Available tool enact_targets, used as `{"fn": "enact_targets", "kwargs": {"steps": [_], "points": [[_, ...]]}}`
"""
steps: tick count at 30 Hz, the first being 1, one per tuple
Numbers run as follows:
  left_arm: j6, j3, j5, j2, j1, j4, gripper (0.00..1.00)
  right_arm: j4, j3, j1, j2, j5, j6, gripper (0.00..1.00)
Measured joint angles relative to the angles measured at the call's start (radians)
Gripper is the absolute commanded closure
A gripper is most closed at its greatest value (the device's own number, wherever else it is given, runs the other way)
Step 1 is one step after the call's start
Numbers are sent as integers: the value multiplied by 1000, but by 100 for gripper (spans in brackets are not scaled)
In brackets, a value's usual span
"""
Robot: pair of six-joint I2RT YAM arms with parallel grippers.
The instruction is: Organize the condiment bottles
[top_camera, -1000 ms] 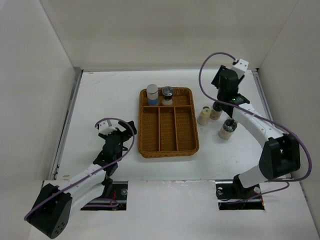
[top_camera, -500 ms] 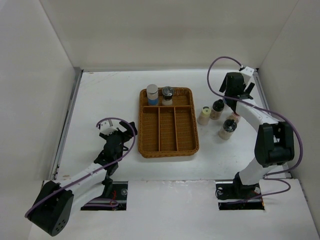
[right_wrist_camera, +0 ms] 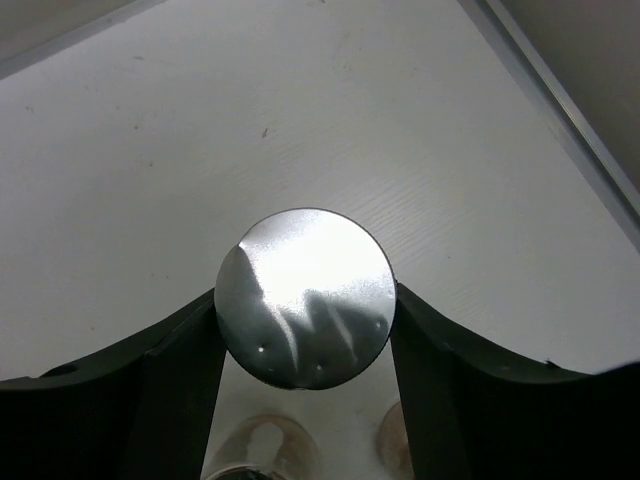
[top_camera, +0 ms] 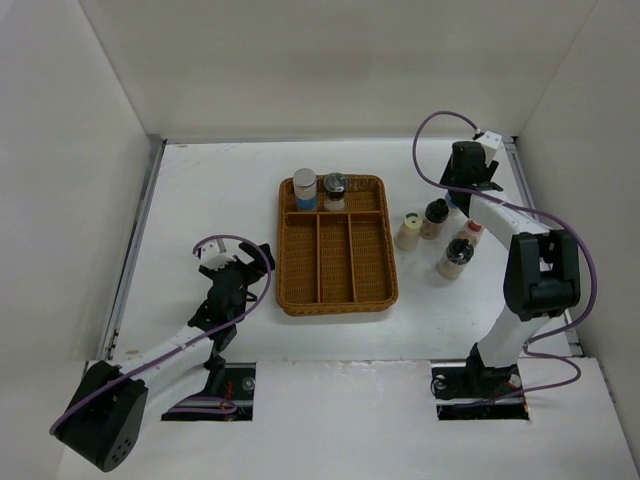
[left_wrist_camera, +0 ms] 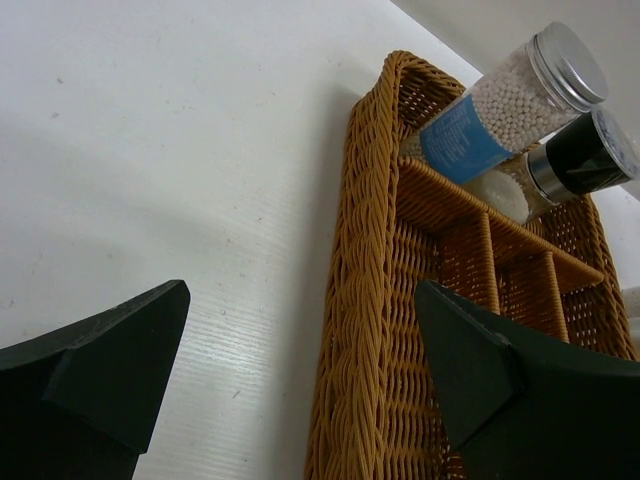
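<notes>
At the far right of the counter (top_camera: 220,200), beyond the loose bottles, the right tool (right_wrist_camera: 305,325) points down onto a silver-capped bottle (right_wrist_camera: 305,300). In the right wrist view its two fingers (right_wrist_camera: 170,380) lie against both sides of the round cap, so I judge that this tool is holding the bottle by its top. Whether the bottle already touches the counter, I cannot tell. The left tool (left_wrist_camera: 300,385) is wide open and holds nothing. It hangs low beside the left wall of the wicker tray (left_wrist_camera: 365,250).

In the far compartment of the tray stand a blue-banded bottle (top_camera: 304,188) and, just beside it, a black-topped bottle (top_camera: 334,190). Right of the tray, on the counter, are a cream-capped bottle (top_camera: 408,230), a far dark-capped bottle (top_camera: 435,217), a pink-capped bottle (top_camera: 470,232) and a near dark-capped bottle (top_camera: 455,257).

The step in hand seems to be the setting down of the silver-capped bottle on the counter. The next move calls for lowering the bottle fully onto the counter and letting it go. The right tool should then leave the bottle standing on the counter, beside the loose bottles.
</notes>
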State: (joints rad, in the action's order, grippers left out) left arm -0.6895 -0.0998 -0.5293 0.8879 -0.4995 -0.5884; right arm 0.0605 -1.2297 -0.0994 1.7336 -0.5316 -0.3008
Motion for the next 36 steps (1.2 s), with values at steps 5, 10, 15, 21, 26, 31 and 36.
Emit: {"fn": "enact_targets", "kwargs": {"steps": [5,10,15,21,26,31,36], "points": [[0,0,0,1,0,-6,0,-9,3,3,1,6,3,44],[0,0,0,4,-1,-6,0,-23,47,-13,-50,-21,41,46],[0,0,2,3,-1,-6,0,-57,55,-87,-166,-63,97,46],[0,0,3,4,0,-6,0,-134,7,-265,-212,-48,113,46],[0,0,3,3,0,-6,0,-152,-64,-381,-124,-5,98,46],[0,0,3,-5,0,-7,0,-157,-110,-446,9,24,85,46],[0,0,2,-12,0,-7,0,-152,-120,-465,97,39,74,46]]}}
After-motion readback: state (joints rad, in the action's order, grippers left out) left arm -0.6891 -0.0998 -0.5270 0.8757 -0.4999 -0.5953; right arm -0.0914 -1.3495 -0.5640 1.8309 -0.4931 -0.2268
